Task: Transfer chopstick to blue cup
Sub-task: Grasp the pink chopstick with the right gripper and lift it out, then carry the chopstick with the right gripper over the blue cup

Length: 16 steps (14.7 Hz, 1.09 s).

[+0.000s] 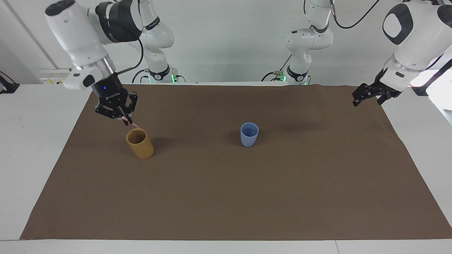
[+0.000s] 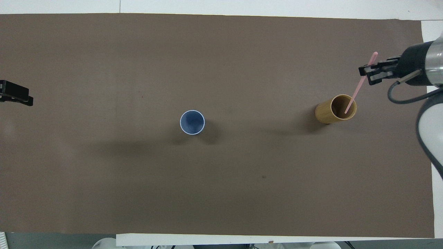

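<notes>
Over the tan holder (image 1: 140,143), at the right arm's end of the mat (image 1: 226,197), the right gripper (image 1: 122,118) hung in the air with its fingertips clenched on the chopstick (image 2: 358,84). The chopstick was a thin, straight, pale pink stick held at a slant, its upper end poking out past the fingers and its lower tip above the holder's open mouth, clear of the rim in the facing view. The holder was a straight-sided, matte ochre cylinder standing upright. The cup (image 1: 249,134), smooth, light blue, handleless and tapering to its base, stood upright near the middle of the mat, well apart from the holder. The mat was a flat, dull brown sheet on a white table (image 1: 31,141). A line of small pale lettering showed on the right gripper's black body, too small to read. The left gripper (image 1: 367,95) waited in the air over the mat's edge at the left arm's end, jaws released and holding nothing.
</notes>
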Each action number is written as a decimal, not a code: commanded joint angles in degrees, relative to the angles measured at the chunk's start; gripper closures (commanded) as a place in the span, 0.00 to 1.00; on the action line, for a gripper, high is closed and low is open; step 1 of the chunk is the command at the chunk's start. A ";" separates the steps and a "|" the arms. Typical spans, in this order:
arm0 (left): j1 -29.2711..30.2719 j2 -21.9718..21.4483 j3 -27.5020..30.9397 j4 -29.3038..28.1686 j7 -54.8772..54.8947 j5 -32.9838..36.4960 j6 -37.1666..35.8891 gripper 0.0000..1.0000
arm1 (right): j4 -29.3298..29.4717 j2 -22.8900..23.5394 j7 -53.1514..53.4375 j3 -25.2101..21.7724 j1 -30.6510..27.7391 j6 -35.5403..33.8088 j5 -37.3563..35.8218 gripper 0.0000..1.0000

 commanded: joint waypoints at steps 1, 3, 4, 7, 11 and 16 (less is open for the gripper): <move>0.44 -0.76 -0.10 -0.53 0.57 0.82 -0.12 0.00 | 7.43 4.46 12.26 0.41 6.28 -1.50 0.24 1.00; 0.52 -0.85 -0.01 -0.62 0.57 0.82 0.13 0.00 | 7.09 4.74 25.78 0.41 14.53 2.01 -1.50 1.00; 0.52 -0.85 -0.01 -0.62 0.57 0.82 0.48 0.00 | 7.27 5.26 32.55 0.41 19.01 3.15 -4.48 1.00; 0.44 -0.85 -0.10 -0.62 0.57 0.82 0.05 0.00 | 7.62 10.70 53.75 0.41 31.41 10.08 -10.64 1.00; 0.52 -0.85 -0.01 -0.62 0.57 0.82 -0.22 0.00 | 6.22 14.67 62.49 0.41 37.68 13.45 -14.34 0.99; 0.52 -0.85 -0.01 -0.62 0.57 0.82 -0.39 0.00 | 2.17 15.20 61.36 0.41 37.16 19.85 -19.61 0.98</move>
